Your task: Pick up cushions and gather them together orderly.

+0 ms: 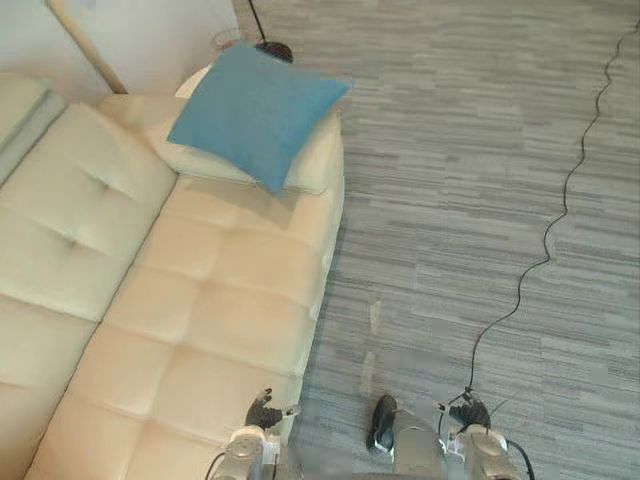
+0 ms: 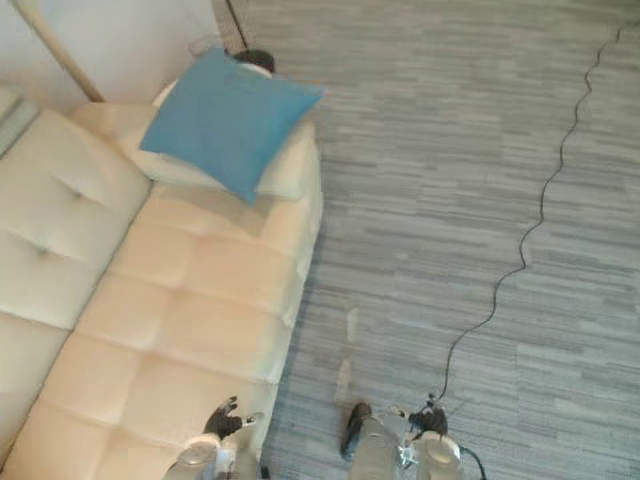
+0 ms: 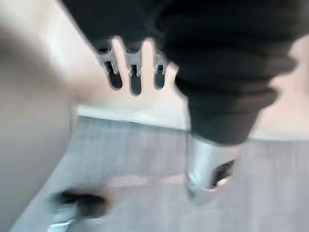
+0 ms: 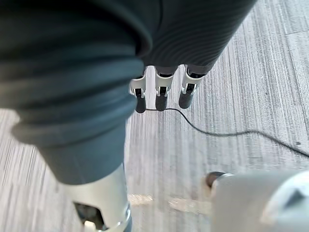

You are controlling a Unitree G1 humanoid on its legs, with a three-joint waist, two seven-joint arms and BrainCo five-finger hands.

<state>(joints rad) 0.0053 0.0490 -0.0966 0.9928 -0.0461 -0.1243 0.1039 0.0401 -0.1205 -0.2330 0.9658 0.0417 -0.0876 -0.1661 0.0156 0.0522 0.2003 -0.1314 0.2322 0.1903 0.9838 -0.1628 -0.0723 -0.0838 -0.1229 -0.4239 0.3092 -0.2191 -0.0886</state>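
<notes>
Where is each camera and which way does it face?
Left eye view: head, looking down at sofa, blue cushion atop the cream armrest; left hand and right hand at bottom.
Right eye view: head, slightly offset; shares that whole scene.
Left wrist view: left wrist, along open fingers toward sofa edge, carpet.
Right wrist view: right wrist, along open fingers toward carpet.

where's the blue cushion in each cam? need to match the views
Left eye view: blue cushion at top, left of centre, lying on the cream armrest at the sofa's far end.
Right eye view: same spot, slightly further left.
Left wrist view: faces the sofa's front edge and carpet instead.
Right wrist view: faces carpet instead.
Shared landmark: sofa's front edge against the carpet, in both eye views and the left wrist view.
</notes>
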